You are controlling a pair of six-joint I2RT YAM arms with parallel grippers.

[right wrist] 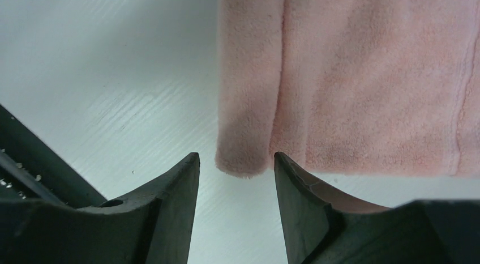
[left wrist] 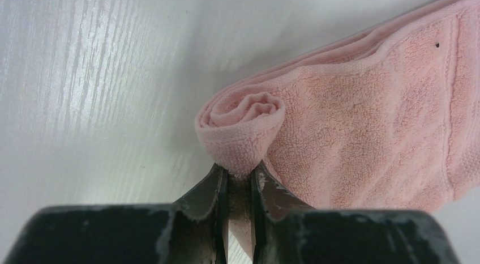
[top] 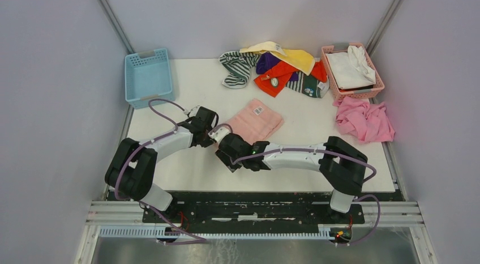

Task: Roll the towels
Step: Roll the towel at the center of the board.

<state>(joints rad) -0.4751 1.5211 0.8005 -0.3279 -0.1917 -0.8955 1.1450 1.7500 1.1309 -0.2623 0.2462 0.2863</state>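
Note:
A light pink towel point(top: 256, 120) lies flat in the middle of the table, its near-left edge curled into a small roll point(left wrist: 243, 125). My left gripper point(left wrist: 240, 174) is shut on the end of that roll, pink cloth pinched between its fingers. My right gripper point(right wrist: 236, 159) stands open at the roll's other end point(right wrist: 244, 156), the cloth between its fingertips. In the top view both grippers meet at the towel's near-left corner point(top: 218, 133). More towels lie in a heap point(top: 277, 68) at the back: striped, yellow, purple, orange-red.
A light blue basket point(top: 148, 77) stands at the back left. A pink basket point(top: 337, 94) with white cloth sits at the back right, and a crumpled pink cloth point(top: 365, 119) lies in front of it. The table's right edge point(top: 390, 162) runs close by.

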